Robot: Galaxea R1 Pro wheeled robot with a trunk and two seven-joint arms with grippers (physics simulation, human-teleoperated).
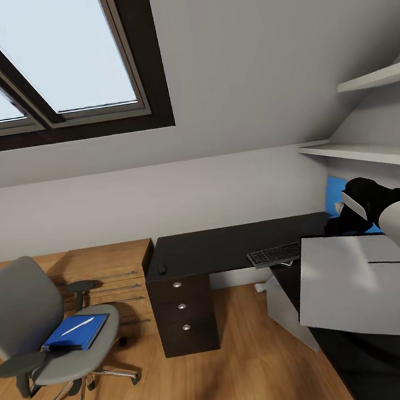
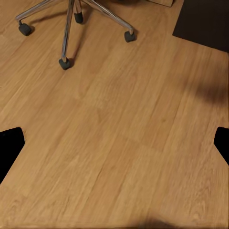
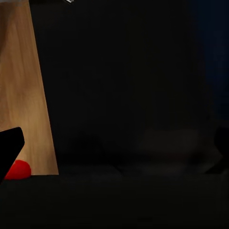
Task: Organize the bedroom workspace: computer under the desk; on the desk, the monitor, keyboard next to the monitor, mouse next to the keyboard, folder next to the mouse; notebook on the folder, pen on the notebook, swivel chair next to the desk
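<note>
Bright blue and stiff, the folder (image 1: 75, 333) lies on the swivel chair (image 1: 33, 327) seat, light but thin, best pinched at 1 edge; left gripper (image 2: 114, 143) spread wide, right gripper's state I cannot tell.

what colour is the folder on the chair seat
Bright blue. The folder shows best in the head view, lying on the grey chair seat.
</note>
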